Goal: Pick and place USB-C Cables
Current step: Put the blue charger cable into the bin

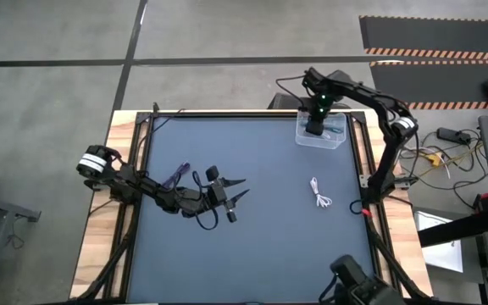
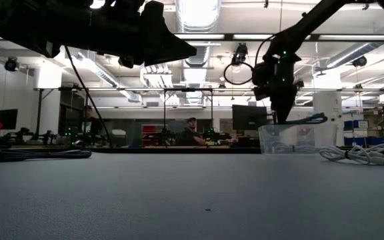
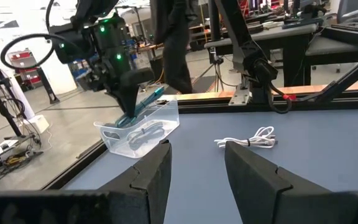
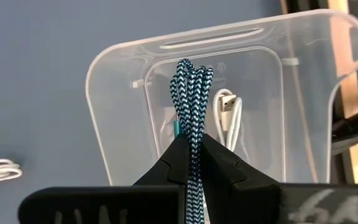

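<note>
My right gripper (image 4: 193, 155) is over the clear plastic bin (image 4: 123, 56) at the table's far right and is shut on the teal cable (image 4: 191, 93). One white cable (image 4: 227, 118) lies on the bin's floor. The other white cable (image 1: 320, 195) lies flat on the table, nearer than the bin. The dark purple cable (image 1: 176, 175) lies on the table's left part beside my left arm. My left gripper (image 1: 235, 191) hovers open above the table's middle, pointing toward the bin (image 3: 142, 130), and touches nothing. My right gripper pinches the folded teal cable bundle between its two fingers near one end (image 4: 192, 146), coming from above and pointing down into the bin. The strands run across the fingers' line. The bundle slants, and its free end (image 3: 159, 93) rises above the bin's rim.
The bin (image 1: 322, 131) sits against the table's far right edge. Wooden borders and black rails run along the table's sides. Open mat lies between the two loose cables. A person sits in the room far behind the table (image 2: 191, 130).
</note>
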Available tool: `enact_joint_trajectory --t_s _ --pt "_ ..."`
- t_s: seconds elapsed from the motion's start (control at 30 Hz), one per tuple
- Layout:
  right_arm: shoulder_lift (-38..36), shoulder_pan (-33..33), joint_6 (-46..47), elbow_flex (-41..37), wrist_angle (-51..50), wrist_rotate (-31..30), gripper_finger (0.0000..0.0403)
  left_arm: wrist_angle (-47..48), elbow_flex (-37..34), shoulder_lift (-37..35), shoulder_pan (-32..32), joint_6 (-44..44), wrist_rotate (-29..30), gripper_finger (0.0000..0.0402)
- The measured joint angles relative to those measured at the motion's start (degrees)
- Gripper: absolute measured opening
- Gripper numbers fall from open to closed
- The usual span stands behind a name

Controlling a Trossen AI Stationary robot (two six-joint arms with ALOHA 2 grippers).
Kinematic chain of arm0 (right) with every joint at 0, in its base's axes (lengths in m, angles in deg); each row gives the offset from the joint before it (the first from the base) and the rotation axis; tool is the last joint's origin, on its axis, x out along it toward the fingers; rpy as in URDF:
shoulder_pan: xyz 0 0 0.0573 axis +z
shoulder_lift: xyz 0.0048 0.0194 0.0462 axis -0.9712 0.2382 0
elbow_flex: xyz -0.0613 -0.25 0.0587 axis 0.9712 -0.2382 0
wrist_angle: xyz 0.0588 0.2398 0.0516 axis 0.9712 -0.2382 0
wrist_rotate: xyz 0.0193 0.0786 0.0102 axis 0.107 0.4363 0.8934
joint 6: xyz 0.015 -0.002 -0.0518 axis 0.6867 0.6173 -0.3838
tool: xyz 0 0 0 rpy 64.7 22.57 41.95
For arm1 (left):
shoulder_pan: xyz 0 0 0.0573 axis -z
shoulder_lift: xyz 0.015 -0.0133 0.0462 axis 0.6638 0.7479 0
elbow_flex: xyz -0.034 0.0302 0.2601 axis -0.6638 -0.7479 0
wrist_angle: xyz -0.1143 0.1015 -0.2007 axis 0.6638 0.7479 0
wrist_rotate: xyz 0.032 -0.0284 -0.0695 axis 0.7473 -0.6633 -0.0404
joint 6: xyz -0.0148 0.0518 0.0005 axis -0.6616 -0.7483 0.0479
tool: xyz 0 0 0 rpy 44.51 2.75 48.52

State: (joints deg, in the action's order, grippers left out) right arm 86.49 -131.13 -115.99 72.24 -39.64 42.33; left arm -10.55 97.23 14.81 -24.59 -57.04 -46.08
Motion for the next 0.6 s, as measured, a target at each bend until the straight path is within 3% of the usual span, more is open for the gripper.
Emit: enact_joint_trajectory --t_s 0.6 --pt "3.56 0.0 -2.22 0.0 2.26 0.01 0.0013 0.38 0.0 0.0 -0.01 -0.04 0.0 0.0135"
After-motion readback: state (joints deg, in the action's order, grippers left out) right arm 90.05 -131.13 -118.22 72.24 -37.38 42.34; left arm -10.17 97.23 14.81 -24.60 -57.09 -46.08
